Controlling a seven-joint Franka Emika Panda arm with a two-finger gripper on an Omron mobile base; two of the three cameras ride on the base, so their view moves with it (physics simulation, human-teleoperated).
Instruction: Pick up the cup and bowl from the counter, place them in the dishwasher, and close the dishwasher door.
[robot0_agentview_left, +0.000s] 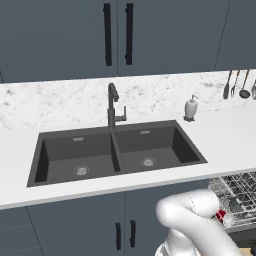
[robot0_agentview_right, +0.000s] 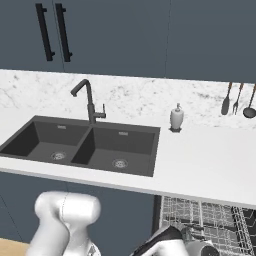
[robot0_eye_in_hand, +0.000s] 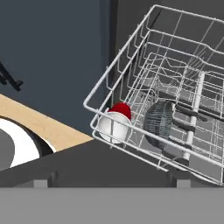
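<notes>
- The gripper's (robot0_eye_in_hand: 109, 183) two dark finger tips stand wide apart at the bottom of the hand view, with nothing between them; it holds nothing.
- Just beyond the tips lies the flat dark dishwasher door (robot0_eye_in_hand: 87, 164), let down and open.
- Past the door sits the wire rack (robot0_eye_in_hand: 175, 87) of the dishwasher (robot0_agentview_right: 210, 220), drawn out.
- The cup (robot0_eye_in_hand: 115, 122) lies on its side in the near corner of the rack, pale inside turned to the camera, red wall behind. In the left base view it shows as a red spot (robot0_agentview_left: 221, 216) at the rack's edge, beside the arm.
- Next to the cup, deeper in the rack, a dark grey round bowl (robot0_eye_in_hand: 159, 122) stands on edge among the wires.
- Outside the rack, a strip of pale wood floor (robot0_eye_in_hand: 43, 124) runs below a dark cabinet front (robot0_eye_in_hand: 52, 52).
- Above the dishwasher runs the counter (robot0_agentview_right: 200, 160), plain white.
- A dark double sink (robot0_agentview_left: 117, 152) is set in it, with a dark tap (robot0_agentview_left: 114, 106) behind the divider.
- A white soap bottle (robot0_agentview_left: 191, 108) stands on the counter, right of the sink, near the wall.
- Utensils (robot0_agentview_right: 237, 99) hang on the wall at the far right.
- Dark cupboards with black vertical handles (robot0_agentview_left: 118, 34) hang above.
</notes>
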